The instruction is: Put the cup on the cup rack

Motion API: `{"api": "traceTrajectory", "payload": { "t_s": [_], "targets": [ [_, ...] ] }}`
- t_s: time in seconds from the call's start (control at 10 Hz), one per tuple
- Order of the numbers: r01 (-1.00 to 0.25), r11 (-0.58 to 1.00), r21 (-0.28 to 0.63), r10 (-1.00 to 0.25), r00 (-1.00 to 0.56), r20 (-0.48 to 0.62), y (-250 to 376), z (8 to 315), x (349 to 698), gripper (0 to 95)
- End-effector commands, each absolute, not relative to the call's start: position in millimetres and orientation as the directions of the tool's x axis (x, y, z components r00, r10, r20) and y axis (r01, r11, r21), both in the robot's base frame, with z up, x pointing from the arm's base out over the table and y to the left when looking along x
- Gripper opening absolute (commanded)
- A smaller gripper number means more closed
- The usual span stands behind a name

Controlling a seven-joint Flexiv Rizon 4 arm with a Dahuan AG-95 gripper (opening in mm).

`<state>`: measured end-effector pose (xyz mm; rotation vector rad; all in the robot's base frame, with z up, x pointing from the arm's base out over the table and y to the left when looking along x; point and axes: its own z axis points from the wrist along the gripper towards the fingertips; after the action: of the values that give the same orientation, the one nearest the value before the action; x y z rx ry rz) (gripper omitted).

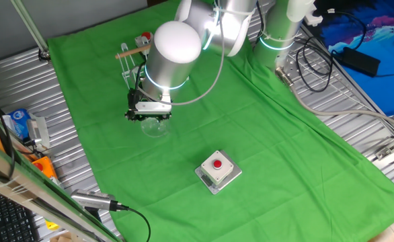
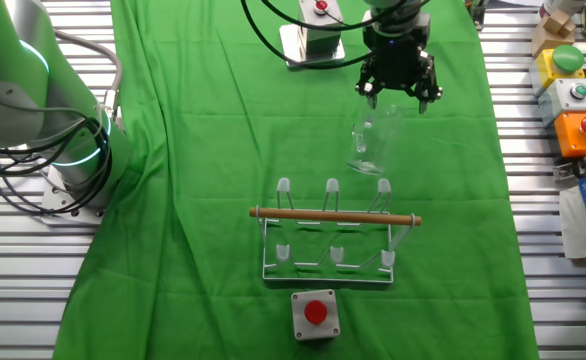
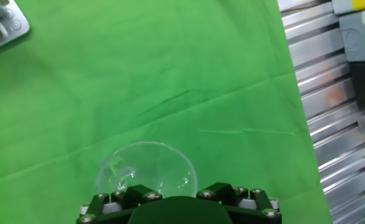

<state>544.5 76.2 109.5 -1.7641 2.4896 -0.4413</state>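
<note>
The clear cup [image 1: 154, 126] stands just under my gripper [image 1: 146, 115], on the green cloth. In the other fixed view the cup [image 2: 370, 140] shows below the gripper [image 2: 398, 93], tilted, between it and the cup rack [image 2: 333, 225]. The gripper looks open above the cup, though the fingertips are hard to make out. The rack has a metal wire base, upright loops and a wooden rod, and it stands behind the arm in one fixed view [image 1: 132, 55]. In the hand view the cup [image 3: 146, 169] is a round clear shape right in front of the gripper [image 3: 179, 200].
A grey box with a red button [image 1: 218, 169] sits on the cloth in front of the arm and also shows in the other fixed view [image 2: 315, 30]. A second button box [image 2: 315, 313] stands by the rack. Metal table slats and control boxes [image 2: 573, 95] border the cloth.
</note>
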Motion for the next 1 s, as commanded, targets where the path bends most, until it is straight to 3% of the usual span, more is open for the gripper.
{"api": "traceTrajectory", "payload": {
  "t_s": [0.1, 1.0],
  "targets": [
    [-0.914, 0.307, -0.265, -0.931, -0.346, 0.115, 81.0, 107.0, 544.4, 76.0],
    [-0.889, 0.371, -0.268, -0.908, -0.408, 0.096, 92.1, 103.1, 546.5, 76.0]
  ]
}}
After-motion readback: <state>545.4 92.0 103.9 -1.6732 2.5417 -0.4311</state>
